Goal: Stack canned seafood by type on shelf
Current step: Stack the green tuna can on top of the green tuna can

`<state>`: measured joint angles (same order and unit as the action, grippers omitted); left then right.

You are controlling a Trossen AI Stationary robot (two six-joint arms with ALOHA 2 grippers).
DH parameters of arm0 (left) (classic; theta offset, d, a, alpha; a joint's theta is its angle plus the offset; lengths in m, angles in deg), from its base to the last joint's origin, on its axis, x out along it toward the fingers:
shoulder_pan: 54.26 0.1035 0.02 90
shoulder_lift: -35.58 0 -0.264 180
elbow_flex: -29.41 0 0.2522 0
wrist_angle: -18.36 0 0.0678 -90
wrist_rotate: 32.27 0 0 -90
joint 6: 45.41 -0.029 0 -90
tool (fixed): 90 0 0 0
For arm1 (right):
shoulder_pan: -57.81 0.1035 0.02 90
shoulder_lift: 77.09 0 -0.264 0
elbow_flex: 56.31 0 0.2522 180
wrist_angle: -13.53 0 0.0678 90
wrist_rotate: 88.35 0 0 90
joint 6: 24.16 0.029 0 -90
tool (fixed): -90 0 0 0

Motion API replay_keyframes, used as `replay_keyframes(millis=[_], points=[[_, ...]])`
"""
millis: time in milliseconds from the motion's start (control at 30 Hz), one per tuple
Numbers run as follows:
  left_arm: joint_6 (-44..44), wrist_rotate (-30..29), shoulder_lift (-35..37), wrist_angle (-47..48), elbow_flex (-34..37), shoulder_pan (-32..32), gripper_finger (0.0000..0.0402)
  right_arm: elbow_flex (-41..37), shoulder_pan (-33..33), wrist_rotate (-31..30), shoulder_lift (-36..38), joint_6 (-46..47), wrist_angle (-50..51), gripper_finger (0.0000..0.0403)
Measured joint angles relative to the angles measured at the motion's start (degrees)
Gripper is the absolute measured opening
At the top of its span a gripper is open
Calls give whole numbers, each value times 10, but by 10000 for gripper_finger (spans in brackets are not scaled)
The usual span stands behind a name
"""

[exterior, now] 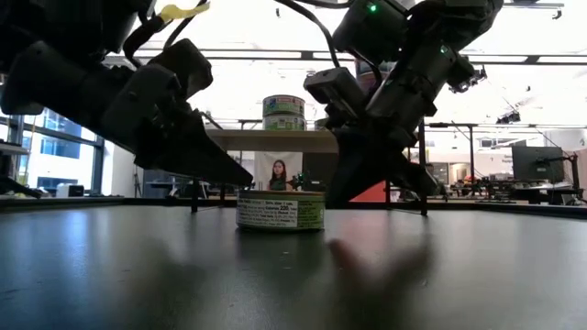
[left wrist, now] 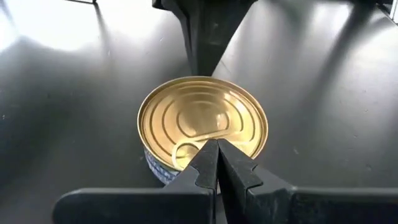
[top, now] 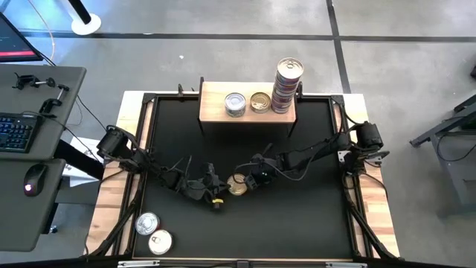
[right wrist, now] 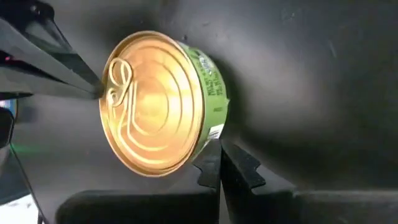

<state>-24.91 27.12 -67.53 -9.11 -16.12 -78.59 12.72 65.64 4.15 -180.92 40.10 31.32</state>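
A gold-topped tin [top: 237, 184] with a green label [exterior: 280, 213] stands flat on the black table, between my two grippers. My left gripper [top: 220, 190] is shut, its tips at the tin's rim on the table's left side, by the pull tab [left wrist: 186, 149]. My right gripper [top: 251, 179] is shut, its tips at the tin's right side. On the pale wood shelf [top: 216, 104] at the far edge stand a silver-topped tin [top: 235, 103], a gold-topped tin [top: 259, 102] and a tall stack of tins [top: 286, 85]. Two silver-topped tins [top: 153, 231] stand at the near left. My left gripper's shut fingertips [left wrist: 208, 155] slant down from the table's left over the tin's rim beside the pull tab; I cannot tell whether they touch it. My right gripper's shut fingertips [right wrist: 214, 163] come slanting down from the table's right against the tin's green side wall [right wrist: 211, 118]. The tin stays flat on the table.
The shelf's dark legs [exterior: 194, 194] stand behind the tin. A desk with a keyboard and mouse [top: 30, 179] stands off the table's left. Cables run along both arms.
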Motion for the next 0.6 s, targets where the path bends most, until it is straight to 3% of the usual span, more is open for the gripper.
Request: replay_keyframes(millis=[300, 600], points=[[4, 15, -10, 4, -1, 7, 0, 0, 1, -20, -1, 15, -32, 0], [4, 18, -14, 7, -1, -3, 0, 18, 15, 22, 0, 15, -36, 0]])
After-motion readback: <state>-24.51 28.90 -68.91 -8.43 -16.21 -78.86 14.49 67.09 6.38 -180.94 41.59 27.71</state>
